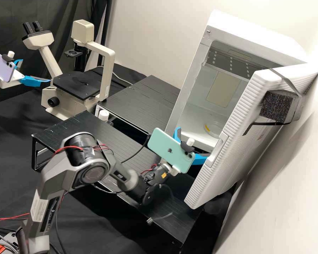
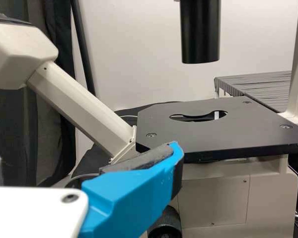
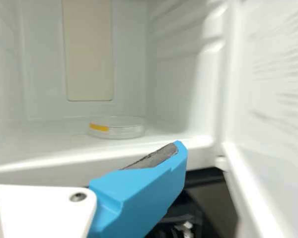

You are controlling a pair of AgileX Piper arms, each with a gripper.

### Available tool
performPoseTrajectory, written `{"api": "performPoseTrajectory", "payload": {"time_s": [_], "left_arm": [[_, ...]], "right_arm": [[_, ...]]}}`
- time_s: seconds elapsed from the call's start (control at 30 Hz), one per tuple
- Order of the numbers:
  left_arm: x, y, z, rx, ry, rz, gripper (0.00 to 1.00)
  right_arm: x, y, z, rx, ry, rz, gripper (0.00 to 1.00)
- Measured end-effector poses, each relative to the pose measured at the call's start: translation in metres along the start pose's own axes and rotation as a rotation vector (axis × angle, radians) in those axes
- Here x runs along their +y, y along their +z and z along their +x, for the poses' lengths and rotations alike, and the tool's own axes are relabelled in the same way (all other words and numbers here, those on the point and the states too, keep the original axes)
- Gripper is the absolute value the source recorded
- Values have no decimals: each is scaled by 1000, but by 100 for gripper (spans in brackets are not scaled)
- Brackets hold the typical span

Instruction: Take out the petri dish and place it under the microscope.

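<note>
Lying in the white cabinet (image 1: 252,35) is the petri dish (image 3: 121,130) — right claw (image 1: 193,142) open, left claw (image 1: 36,71) open too.

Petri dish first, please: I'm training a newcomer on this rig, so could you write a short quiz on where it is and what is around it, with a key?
1. Fill in the colour: the strip on the side of the dish is ____.

2. Which gripper is at the mouth of the open white cabinet?
A) the left gripper
B) the right gripper

3. True or false: the dish sits on the microscope's stage.

Key: 1. orange-yellow; 2. B; 3. false, it lies on the cabinet's floor.
</note>
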Motion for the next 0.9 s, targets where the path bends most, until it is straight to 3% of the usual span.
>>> {"api": "performPoseTrajectory", "payload": {"time_s": [0.27, 0.73, 0.9], "left_arm": [[0, 0, 0, 0, 0, 0, 100], [0, 0, 0, 0, 0, 0, 100], [0, 0, 0, 0, 0, 0, 100]], "right_arm": [[5, 11, 40, -20, -90, 17, 100], [29, 5, 69, -36, -103, -57, 100], [31, 9, 78, -47, -106, -51, 100]]}}
